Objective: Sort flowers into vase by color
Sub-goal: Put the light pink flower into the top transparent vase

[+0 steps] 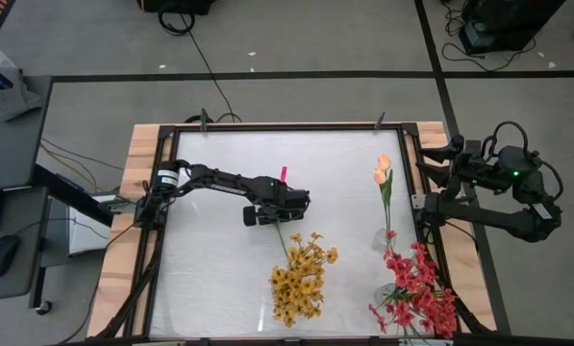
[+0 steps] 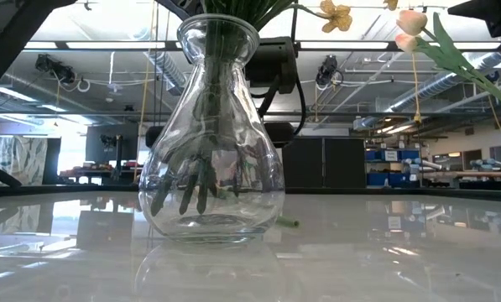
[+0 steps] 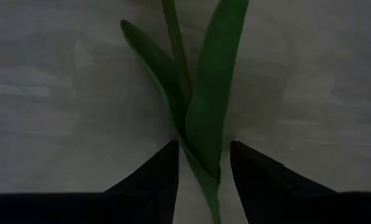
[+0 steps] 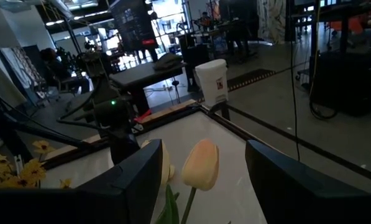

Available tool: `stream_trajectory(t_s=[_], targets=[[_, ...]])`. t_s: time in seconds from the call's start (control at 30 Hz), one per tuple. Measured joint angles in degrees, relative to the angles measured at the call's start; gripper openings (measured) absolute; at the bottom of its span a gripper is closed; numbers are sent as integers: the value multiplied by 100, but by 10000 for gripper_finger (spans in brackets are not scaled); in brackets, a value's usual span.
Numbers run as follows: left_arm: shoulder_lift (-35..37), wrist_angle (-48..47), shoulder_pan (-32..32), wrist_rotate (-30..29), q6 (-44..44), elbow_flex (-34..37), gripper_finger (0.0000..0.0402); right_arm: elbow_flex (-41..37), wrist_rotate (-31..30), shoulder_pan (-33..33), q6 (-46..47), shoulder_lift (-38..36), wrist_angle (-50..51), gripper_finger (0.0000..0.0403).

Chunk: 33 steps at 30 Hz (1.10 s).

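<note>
White desk [image 1: 219,173] below, left end effector [image 3: 202,163] straddles a green stem [image 3: 204,124], fingers part-open either side, ungripped; stem runs straight ahead, lengthwise between them.

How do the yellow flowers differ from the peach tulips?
The yellow flowers form a bushy cluster of many small blooms; the peach tulips are slim stems, each with one pale bud. The yellow flowers fill a clear glass vase toward the table's middle; the peach tulips stand nearer the right side. Both have green stems.
</note>
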<state>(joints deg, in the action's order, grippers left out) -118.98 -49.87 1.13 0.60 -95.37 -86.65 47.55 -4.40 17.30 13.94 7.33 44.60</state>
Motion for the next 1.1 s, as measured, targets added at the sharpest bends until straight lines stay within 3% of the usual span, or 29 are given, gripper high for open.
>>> stream_trajectory(t_s=[0.6,1.1], targets=[[0,36,0,-2,38,2,56,0,0,0,0,0,-1,239],[2,71,24,-4,98,2,40,0,0,-2,0,0,0,239]])
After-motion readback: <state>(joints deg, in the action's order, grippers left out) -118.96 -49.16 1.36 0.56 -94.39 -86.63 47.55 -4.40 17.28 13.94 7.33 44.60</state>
